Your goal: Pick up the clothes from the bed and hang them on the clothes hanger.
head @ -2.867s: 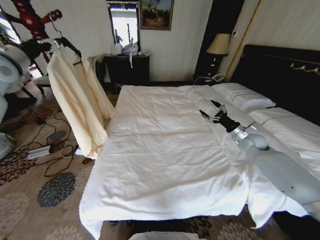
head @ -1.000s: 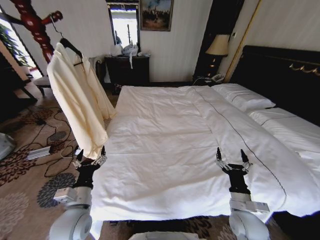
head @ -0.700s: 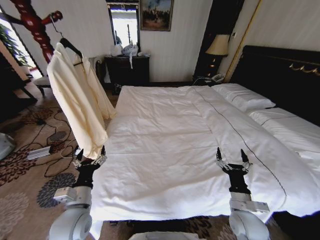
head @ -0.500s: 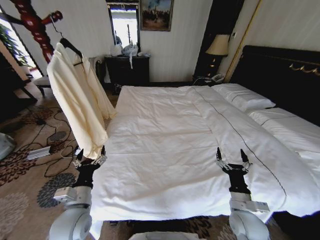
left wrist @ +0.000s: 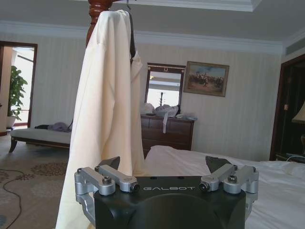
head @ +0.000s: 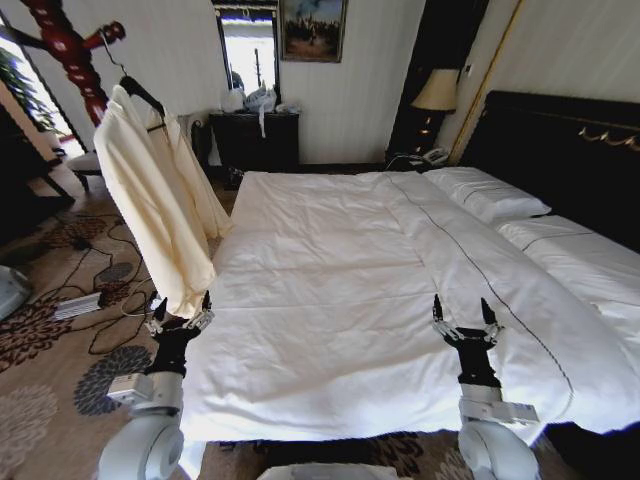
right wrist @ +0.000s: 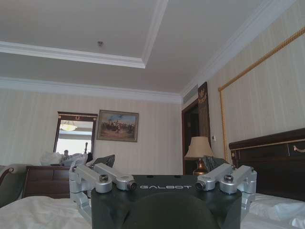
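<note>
Clothes (head: pixel 150 190) of pale cream-yellow hung on the clothes hanger (head: pixel 140 92), whose black shoulder showed above the collar and whose hook caught on the red-brown coat stand (head: pixel 70 50) at the left of the head view. We saw the garment draped full length, its lower hem reaching down near the left edge of the bed (head: pixel 330 300). From the left wrist view the clothes (left wrist: pixel 107 109) fell in one long fold from the coat stand (left wrist: pixel 97 7), with the bed (left wrist: pixel 267 191) stretching off beside them.

Our left gripper (head: pixel 180 316) was held level at the bed's near left corner, just under the garment's hem, and we could not tell whether the two touched. Its fingers were spread wide and held nothing. Our right gripper (head: pixel 464 318) pointed forward, tilted slightly up, over the near right part of the bed, its fingers likewise spread wide and empty.

We saw the white sheets lying smooth across the bed, with white pillows (head: pixel 488 192) against the dark headboard (head: pixel 560 140). A lamp (head: pixel 436 92) stood beside the headboard, and a dark dresser (head: pixel 255 138) stood against the far wall beneath a mirror (head: pixel 248 50) and a framed painting (head: pixel 312 26).
</note>
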Controlling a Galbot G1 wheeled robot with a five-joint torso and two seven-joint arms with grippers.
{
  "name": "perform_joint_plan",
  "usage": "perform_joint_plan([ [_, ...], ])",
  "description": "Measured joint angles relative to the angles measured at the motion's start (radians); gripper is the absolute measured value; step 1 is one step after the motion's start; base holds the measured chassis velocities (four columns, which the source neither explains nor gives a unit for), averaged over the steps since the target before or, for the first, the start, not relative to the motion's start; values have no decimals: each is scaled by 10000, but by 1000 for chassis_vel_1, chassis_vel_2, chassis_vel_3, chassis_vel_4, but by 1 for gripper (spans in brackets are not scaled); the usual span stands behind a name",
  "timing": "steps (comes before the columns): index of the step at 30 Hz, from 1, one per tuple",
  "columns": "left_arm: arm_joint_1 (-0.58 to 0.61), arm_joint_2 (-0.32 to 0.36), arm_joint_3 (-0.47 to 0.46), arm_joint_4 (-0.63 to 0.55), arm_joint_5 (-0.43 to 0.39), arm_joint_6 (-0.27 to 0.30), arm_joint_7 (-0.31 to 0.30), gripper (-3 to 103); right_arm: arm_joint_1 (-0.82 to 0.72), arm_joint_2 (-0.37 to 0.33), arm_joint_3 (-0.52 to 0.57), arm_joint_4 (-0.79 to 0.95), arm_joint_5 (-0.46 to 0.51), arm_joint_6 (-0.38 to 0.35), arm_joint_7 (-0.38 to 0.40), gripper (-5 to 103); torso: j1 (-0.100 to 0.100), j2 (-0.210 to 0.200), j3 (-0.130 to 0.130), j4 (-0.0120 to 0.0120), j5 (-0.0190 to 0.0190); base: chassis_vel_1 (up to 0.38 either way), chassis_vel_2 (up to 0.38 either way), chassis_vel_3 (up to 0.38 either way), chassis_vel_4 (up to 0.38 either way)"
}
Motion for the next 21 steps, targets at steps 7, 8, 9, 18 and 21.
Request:
perform_joint_plan([
  [7, -1, 4, 0, 0, -3, 5, -4, 100, 3, -1, 0, -1, 4, 0, -5, 100, 0, 0, 0, 0, 0, 0, 0, 0, 0],
  [8, -1, 5, 0, 0, -4, 5, -4, 100, 3, -1, 0, -1, 5, 0, -5, 100, 0, 0, 0, 0, 0, 0, 0, 0, 0],
  [9, -1, 6, 0, 0, -4, 6, -4, 100, 4, -1, 0, -1, 6, 0, -6, 100, 0, 0, -1, 0, 0, 0, 0, 0, 0],
  [18, -2, 8, 0, 1, -5, 7, -5, 100, 4, -2, 1, -1, 10, 0, -6, 100, 0, 0, 0, 0, 0, 0, 0, 0, 0],
  [21, -2, 9, 0, 1, -6, 7, -5, 100, 4, -3, 0, -2, 10, 0, -6, 100, 0, -1, 0, 0, 0, 0, 0, 0, 0],
])
